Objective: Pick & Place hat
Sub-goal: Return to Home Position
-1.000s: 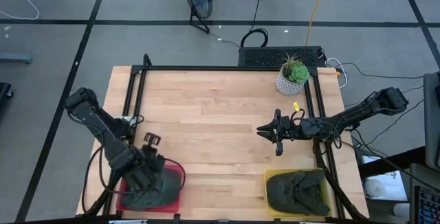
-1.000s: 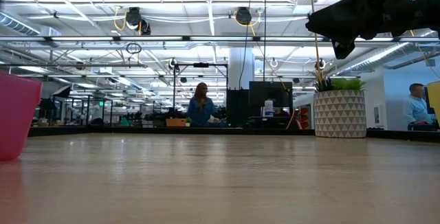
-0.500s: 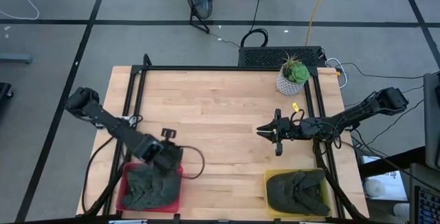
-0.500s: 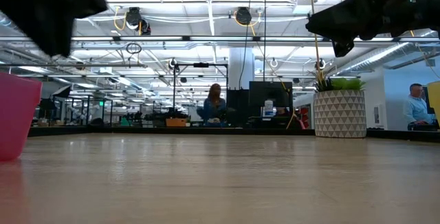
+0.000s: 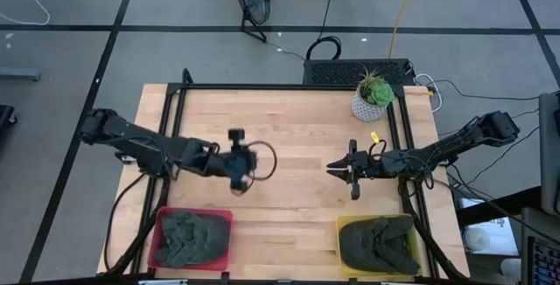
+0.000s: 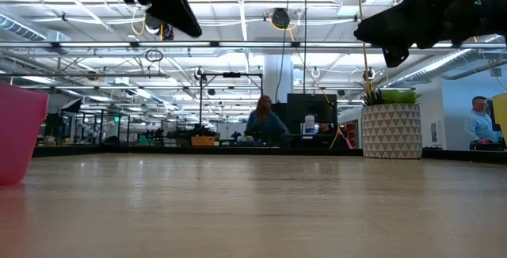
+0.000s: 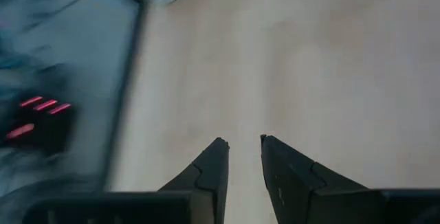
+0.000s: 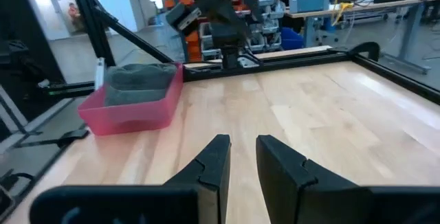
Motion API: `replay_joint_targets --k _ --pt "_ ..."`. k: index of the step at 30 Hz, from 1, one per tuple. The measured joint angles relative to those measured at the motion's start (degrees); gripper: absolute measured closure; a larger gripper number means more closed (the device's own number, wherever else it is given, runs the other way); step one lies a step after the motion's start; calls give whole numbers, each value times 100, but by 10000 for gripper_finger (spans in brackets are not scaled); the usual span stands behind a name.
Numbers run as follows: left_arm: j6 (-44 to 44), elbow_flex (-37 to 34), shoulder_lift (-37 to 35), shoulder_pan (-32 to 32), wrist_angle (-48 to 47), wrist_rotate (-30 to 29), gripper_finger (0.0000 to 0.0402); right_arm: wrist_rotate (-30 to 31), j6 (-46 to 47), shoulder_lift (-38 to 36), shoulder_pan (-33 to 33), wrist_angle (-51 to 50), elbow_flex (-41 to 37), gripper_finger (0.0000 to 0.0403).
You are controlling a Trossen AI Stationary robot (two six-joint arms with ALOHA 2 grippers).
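A dark green hat (image 5: 191, 236) lies crumpled in the red bin (image 5: 229, 217) at the table's near left; the right wrist view shows it too (image 8: 137, 76). A second dark green hat (image 5: 381, 243) lies in the yellow bin (image 5: 343, 231) at the near right. My left gripper (image 5: 241, 170) hangs over the bare table left of centre, clear of the red bin, open with only table showing between its fingers (image 7: 244, 141). My right gripper (image 5: 332, 167) hovers right of centre, pointing level toward the left edge, open and empty (image 8: 243, 140).
A potted plant in a white patterned pot (image 5: 374, 97) stands at the far right corner. A black frame rail (image 5: 171, 119) runs along the table's sides. Bare wood (image 5: 289, 136) lies between the two grippers. People show in the room beyond the table (image 6: 265, 119).
My left gripper has risen out of the red bin and swung toward the table's middle and far side, turning as it went. The hat has stayed in the red bin and now shows uncovered. My right gripper has kept still.
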Motion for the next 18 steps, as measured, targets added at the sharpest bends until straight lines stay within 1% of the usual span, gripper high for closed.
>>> replay_joint_targets --k 1,2,3,5,7,9,12,14,18 --pt "53 -4 3 76 -116 -233 309 9 7 0 0 -9 0 344" --pt "157 -4 3 167 -177 -299 309 52 -2 0 -2 -31 0 344" --pt "289 -4 1 262 -179 -207 309 159 -27 0 -2 -59 0 344" --pt "430 -6 2 525 -170 442 309 310 -111 -1 -2 -75 0 344" --pt "379 -8 8 884 -168 1110 309 319 -203 -2 -4 -69 0 344" --pt "235 -8 8 1228 -244 1295 309 299 -267 -2 -4 -70 0 344" --pt "177 -11 8 1636 -445 1203 309 297 -317 -2 -4 -69 0 344" --pt "133 -11 8 1838 -264 1296 309 298 -317 -2 -4 -70 0 344" --pt "274 -12 8 2022 721 2061 309 432 -316 -2 -4 -48 0 344"
